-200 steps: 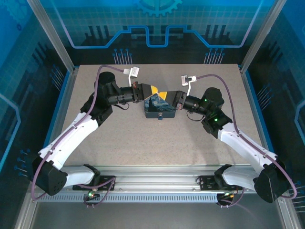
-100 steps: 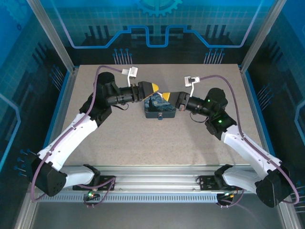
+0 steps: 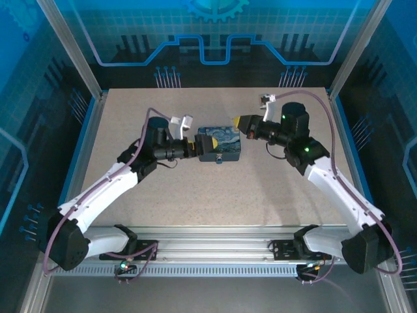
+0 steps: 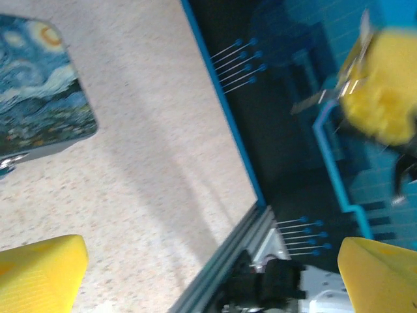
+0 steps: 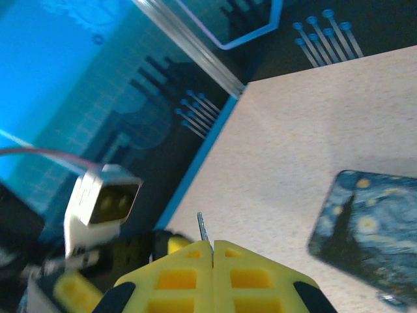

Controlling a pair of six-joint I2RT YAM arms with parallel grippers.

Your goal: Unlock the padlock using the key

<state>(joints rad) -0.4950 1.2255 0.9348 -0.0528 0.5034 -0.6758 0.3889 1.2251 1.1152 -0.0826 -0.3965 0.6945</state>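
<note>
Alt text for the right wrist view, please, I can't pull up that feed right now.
The right gripper, its yellow jaws shut, pinches a thin metal blade, apparently the key, poking out past the tips. Beyond it, a box printed with a starry-night painting lies on the speckled table at lower right.

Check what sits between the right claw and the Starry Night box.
Nothing: the top view shows the right claw's tips hovering over the back right corner of the Starry Night box.
</note>
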